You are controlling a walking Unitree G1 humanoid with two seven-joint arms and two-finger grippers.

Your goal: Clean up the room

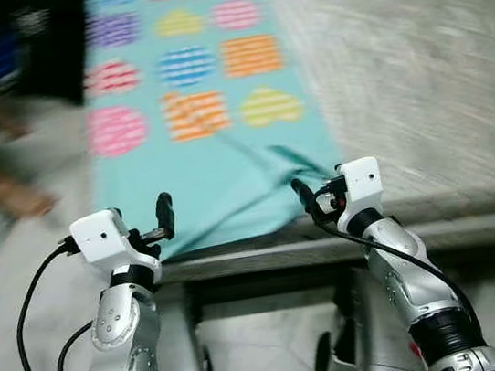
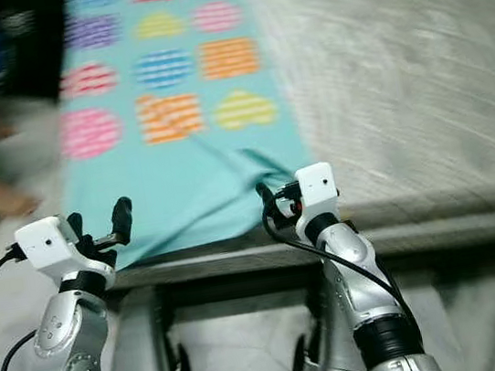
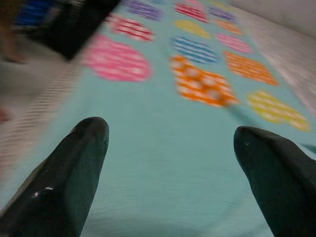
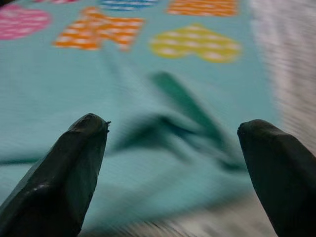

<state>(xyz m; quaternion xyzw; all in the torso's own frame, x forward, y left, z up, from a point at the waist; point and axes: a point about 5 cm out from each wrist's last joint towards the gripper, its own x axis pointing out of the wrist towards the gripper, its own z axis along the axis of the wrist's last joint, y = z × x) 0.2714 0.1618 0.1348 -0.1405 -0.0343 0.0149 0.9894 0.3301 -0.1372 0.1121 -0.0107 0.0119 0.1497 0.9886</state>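
- Two end effectors are raised side by side over the near edge of a bed: the left end effector point(image 1: 162, 218) above the near left corner of a teal blanket point(image 1: 217, 167), the right end effector point(image 1: 302, 194) above its near right corner.
- Both are spread wide and hold nothing; each wrist view shows two black fingertips well apart with teal cloth between them.
- The blanket lies lengthwise on the left part of the grey mattress point(image 1: 417, 79), printed with dotted hearts, circles and rectangles in pink, orange, yellow and blue.
- Judging by how it lies, tidying has hardly begun: the blanket is unfolded, and a rumpled fold point(image 4: 187, 118) sits near the right corner, just ahead of the right fingertips point(image 4: 86, 143).
- What seems left: grip both near corners, then straighten or fold the cloth.
- A person's bare leg and foot point(image 1: 9, 191) stand on the floor at the bed's left side, near the left arm's reach.
- Everything is blurred by motion, so finer detail cannot be made out.
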